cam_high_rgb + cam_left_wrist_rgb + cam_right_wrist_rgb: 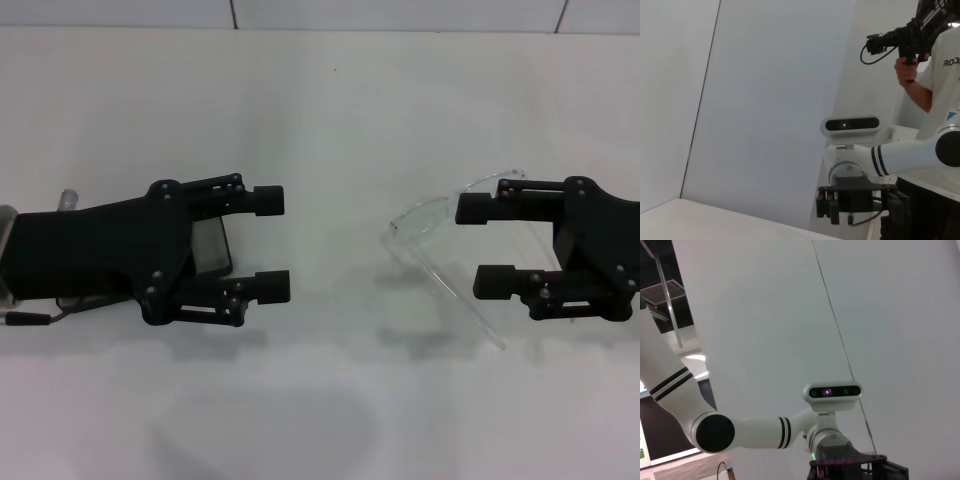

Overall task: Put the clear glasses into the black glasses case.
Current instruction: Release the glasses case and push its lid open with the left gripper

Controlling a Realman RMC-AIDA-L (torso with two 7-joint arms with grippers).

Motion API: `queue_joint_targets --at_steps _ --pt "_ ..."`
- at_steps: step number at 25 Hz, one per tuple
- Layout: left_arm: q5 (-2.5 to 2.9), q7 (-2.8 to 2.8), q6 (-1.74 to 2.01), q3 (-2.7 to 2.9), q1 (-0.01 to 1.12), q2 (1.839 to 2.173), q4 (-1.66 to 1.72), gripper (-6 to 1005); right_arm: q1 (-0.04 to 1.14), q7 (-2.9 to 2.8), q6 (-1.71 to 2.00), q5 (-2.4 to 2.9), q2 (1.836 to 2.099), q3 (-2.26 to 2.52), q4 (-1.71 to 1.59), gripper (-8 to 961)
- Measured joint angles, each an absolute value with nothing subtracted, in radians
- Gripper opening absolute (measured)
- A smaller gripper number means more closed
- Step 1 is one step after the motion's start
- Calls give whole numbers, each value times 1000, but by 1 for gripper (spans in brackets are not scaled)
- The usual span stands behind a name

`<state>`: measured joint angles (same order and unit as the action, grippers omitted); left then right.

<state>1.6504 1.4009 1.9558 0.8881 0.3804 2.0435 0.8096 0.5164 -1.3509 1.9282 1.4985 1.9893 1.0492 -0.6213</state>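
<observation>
White, bare tabletop (330, 110) runs to a pale tiled wall at the far edge. My left gripper (272, 244), black, reaches in from the left, fingers spread wide, nothing between them. Under its body a dark rectangular thing with a pale inside shows, mostly hidden; possibly the black glasses case (212, 247), cannot confirm. My right gripper (483, 245), black, comes in from the right, fingers also wide apart. The clear glasses (440, 250), colourless transparent plastic frame, lie on the tabletop at the right gripper's fingertips: front curve toward the left, one long arm running near-right. The far fingertip overlaps the frame; contact uncertain.
</observation>
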Motion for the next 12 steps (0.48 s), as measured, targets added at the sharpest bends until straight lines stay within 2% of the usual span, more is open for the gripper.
queue_joint_targets --at_steps 12 --pt "1654 1381 1956 894 380 2042 795 841 519 -1351 1928 1500 1999 1049 -623 693"
